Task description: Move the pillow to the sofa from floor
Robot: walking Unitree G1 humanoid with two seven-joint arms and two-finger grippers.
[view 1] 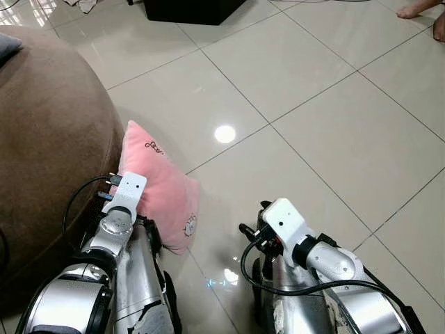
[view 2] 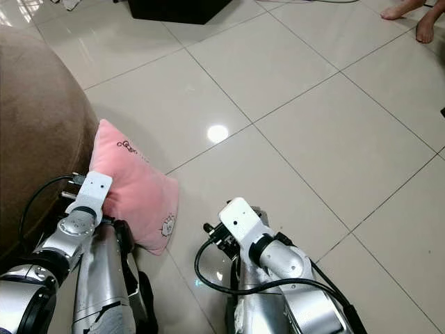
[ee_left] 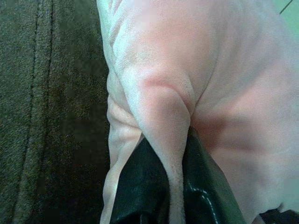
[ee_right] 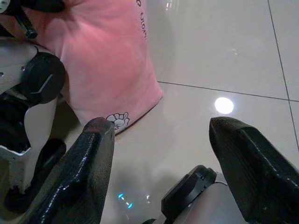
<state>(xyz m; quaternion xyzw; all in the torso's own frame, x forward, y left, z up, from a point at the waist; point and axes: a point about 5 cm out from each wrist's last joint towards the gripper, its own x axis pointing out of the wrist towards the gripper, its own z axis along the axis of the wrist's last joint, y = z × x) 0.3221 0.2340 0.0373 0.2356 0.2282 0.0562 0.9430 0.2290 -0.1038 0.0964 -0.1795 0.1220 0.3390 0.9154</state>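
Observation:
The pink pillow [view 1: 158,186] with a small flower print stands on edge against the side of the brown sofa [view 1: 49,139], its lower corner near the tiled floor. My left gripper [ee_left: 174,184] is shut on a fold of the pillow, the black fingers [ee_left: 140,186] pinching the pink fabric between them; from the head its white wrist [view 1: 127,195] covers the grip. My right gripper [ee_right: 168,154] is low over the floor to the right of the pillow, open, with nothing between its fingers [ee_right: 91,163].
The sofa's rounded side bulges in on the left. A dark piece of furniture [view 1: 188,8] stands at the far edge of the glossy tiles. A person's bare feet [view 2: 411,12] are at the far right. Open floor [view 1: 313,104] stretches ahead and right.

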